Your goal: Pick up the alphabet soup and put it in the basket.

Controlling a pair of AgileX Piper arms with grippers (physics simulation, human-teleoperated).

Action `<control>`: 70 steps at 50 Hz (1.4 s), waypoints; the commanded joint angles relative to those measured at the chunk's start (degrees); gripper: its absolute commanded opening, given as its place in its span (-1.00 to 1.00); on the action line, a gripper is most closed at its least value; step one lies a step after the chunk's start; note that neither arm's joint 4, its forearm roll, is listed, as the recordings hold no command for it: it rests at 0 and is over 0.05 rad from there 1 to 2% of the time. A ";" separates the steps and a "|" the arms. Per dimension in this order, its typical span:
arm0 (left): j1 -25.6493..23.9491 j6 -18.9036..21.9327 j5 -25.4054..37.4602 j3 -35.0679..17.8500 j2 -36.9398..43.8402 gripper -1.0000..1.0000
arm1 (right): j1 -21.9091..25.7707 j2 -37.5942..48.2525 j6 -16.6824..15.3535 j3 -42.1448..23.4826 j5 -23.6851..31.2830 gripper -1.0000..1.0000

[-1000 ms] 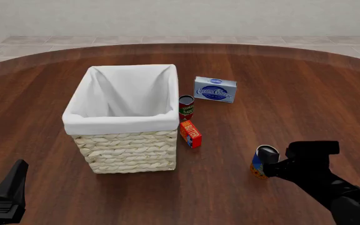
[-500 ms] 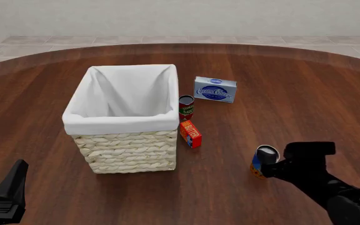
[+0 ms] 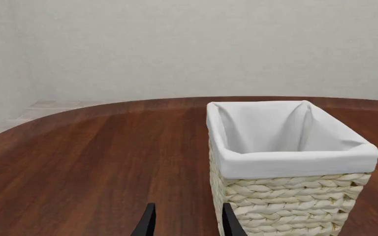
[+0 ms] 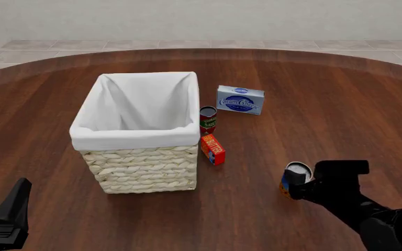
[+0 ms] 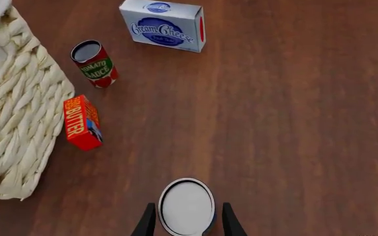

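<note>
The alphabet soup (image 4: 297, 170), a small blue can with a pale lid, stands on the table at the front right; the right wrist view shows its lid (image 5: 186, 205) from above. My right gripper (image 4: 296, 184) is open, its two fingers (image 5: 147, 222) either side of the can. I cannot tell whether they touch it. The basket (image 4: 134, 137), cream wicker with a white liner, stands left of centre and also shows in the left wrist view (image 3: 294, 160) and the right wrist view (image 5: 12, 123). My left gripper (image 4: 9, 209) is open and empty at the front left, near the table's front edge.
A red-and-green tomato sauce can (image 4: 207, 119) and a red butter box (image 4: 213, 149) sit just right of the basket. A blue cream cheese box (image 4: 240, 99) lies farther back. All three lie between the soup can and the basket's right wall.
My right gripper has sunk a little lower around the soup can. The can, the basket and the left arm have not moved.
</note>
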 commanded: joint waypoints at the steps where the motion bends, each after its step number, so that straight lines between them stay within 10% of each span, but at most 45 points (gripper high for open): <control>1: 0.00 0.00 0.00 0.00 0.00 1.00 | 0.13 1.65 0.42 0.12 -1.42 1.00; 69: 0.00 0.00 0.00 0.00 0.00 1.00 | 1.14 10.06 0.97 -0.27 -7.45 1.00; 70: 0.00 0.00 0.00 0.00 0.00 1.00 | 1.17 10.05 0.88 -0.17 -7.60 -1.00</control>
